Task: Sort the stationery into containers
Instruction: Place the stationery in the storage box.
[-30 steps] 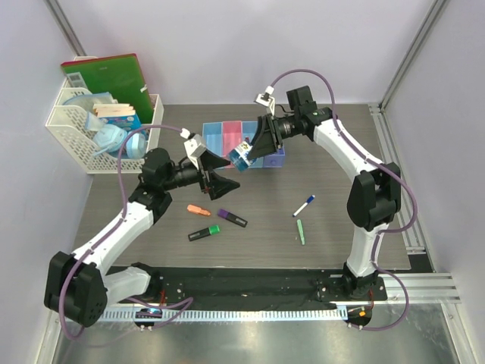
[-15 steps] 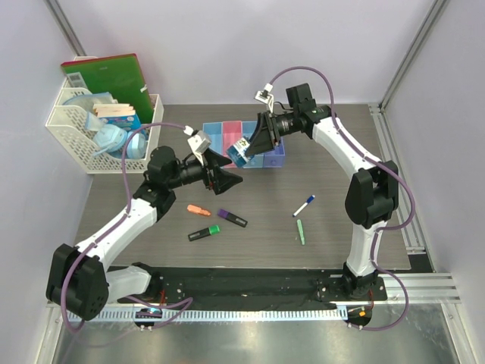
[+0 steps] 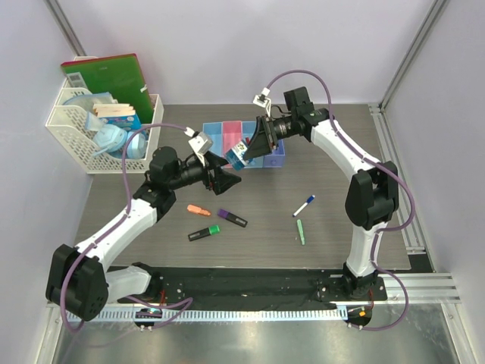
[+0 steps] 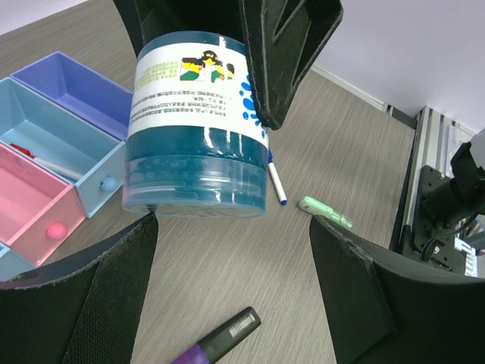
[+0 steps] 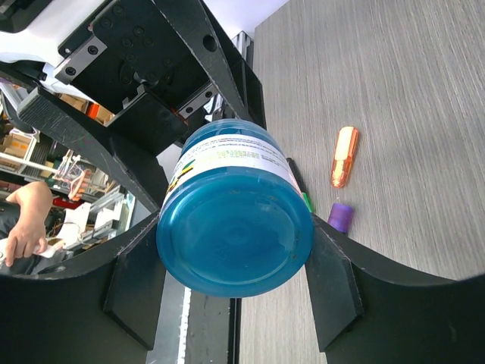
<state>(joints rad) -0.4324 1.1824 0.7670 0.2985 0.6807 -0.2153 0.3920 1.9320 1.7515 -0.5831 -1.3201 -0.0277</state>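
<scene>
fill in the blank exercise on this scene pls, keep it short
The tub in the right gripper is coloured ___.
The left gripper is ___, holding nothing.
Loose on the table lie ___ highlighters.
The pale green pen lies near the ___-capped marker.
Missing words: blue; open; three; blue.

Bins (image 3: 220,136) partly behind tub (image 3: 239,156)

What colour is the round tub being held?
The tub is blue, white-labelled; left wrist view.
</scene>
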